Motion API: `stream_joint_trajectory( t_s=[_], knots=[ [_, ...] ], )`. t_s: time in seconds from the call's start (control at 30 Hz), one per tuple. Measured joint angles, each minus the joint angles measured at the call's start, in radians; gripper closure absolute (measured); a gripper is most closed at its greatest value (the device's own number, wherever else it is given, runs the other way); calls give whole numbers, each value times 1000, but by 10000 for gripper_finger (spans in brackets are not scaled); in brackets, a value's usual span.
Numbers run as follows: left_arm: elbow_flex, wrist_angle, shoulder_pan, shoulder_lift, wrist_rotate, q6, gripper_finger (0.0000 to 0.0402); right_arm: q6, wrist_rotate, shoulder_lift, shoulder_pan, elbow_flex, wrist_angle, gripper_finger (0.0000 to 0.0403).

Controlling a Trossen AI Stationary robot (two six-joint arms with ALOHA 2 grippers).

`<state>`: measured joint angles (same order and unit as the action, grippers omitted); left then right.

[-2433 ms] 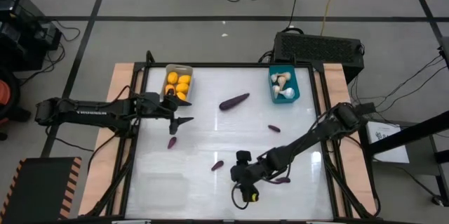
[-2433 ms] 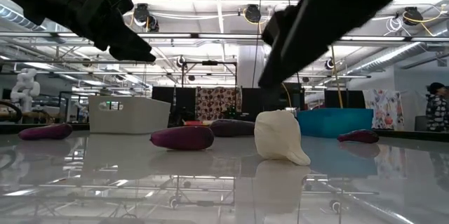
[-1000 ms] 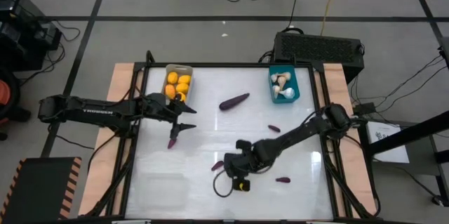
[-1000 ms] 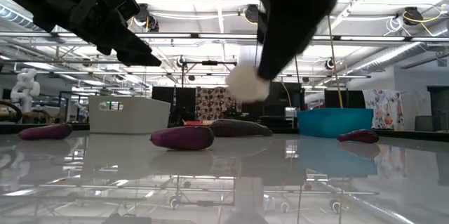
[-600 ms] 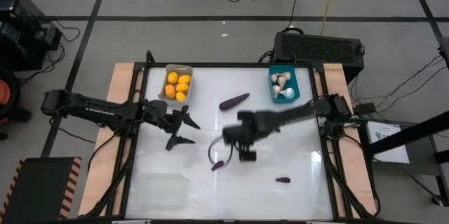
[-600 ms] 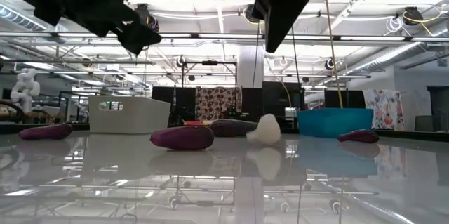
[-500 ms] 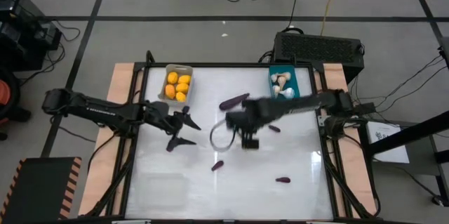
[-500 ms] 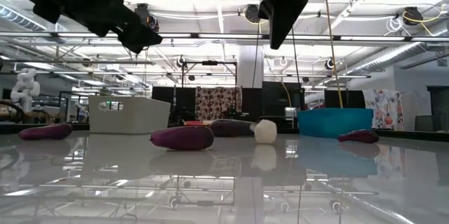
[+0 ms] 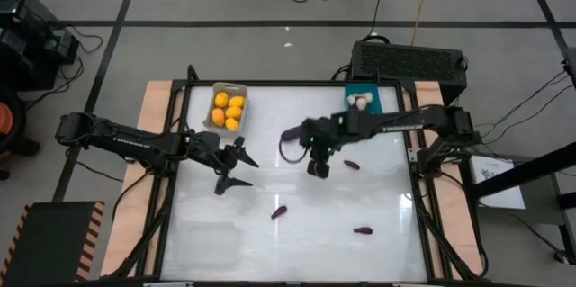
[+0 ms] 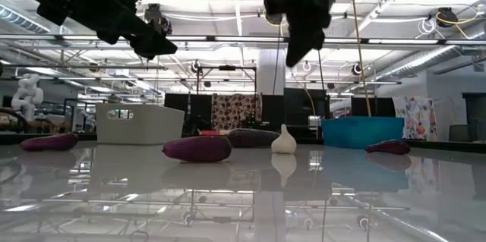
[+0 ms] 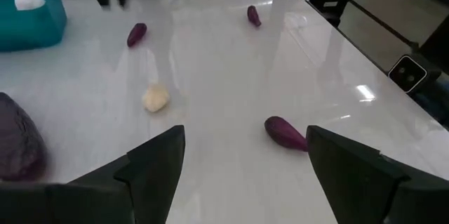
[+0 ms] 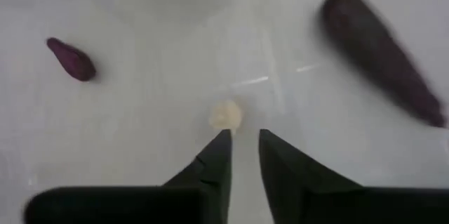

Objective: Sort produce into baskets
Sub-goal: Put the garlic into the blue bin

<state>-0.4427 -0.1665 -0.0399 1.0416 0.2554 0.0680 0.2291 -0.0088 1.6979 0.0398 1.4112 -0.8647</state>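
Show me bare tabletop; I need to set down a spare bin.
The near-left stretch of the white table, in front of the left hand, is bare. Crowded: mid-table around the right hand, large purple eggplant and pale garlic bulb.

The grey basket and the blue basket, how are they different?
The grey basket is pale grey and holds orange-yellow fruits; the blue basket is teal and holds pale garlic bulbs. The grey basket sits at the table's back on the left arm's side; the blue basket sits at the back on the right arm's side, partly under that arm. Both are small rectangular bins.
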Motion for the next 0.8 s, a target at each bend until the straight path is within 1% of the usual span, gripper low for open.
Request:
stream_joint_trajectory(
  t_s=[0.13,0.2,0.3,0.37,0.47,0.57,0.6,0.7,0.8],
  knots=[
    [0,-3,0,0,-1,2,98,37,1,13,-40,-100,95,288],
    [0,-3,5,0,-2,20,98,52,2,20,-59,-126,192,255],
    [-10,-4,15,0,-3,24,98,40,5,34,-94,-173,282,204],
    [-16,-4,21,0,-3,23,98,18,12,61,-115,-187,376,173],
    [-21,-3,21,0,-3,20,98,-4,46,100,-136,-200,380,136],
    [-21,1,21,0,-4,20,98,-31,122,146,-141,-199,380,113],
    [-21,7,21,0,-19,20,98,-36,140,159,-141,-201,377,109],
    [-21,26,21,0,-78,23,98,-49,161,190,-142,-197,411,104],
    [-21,37,36,0,-92,25,98,-51,165,216,-140,-198,430,104]
  ],
)
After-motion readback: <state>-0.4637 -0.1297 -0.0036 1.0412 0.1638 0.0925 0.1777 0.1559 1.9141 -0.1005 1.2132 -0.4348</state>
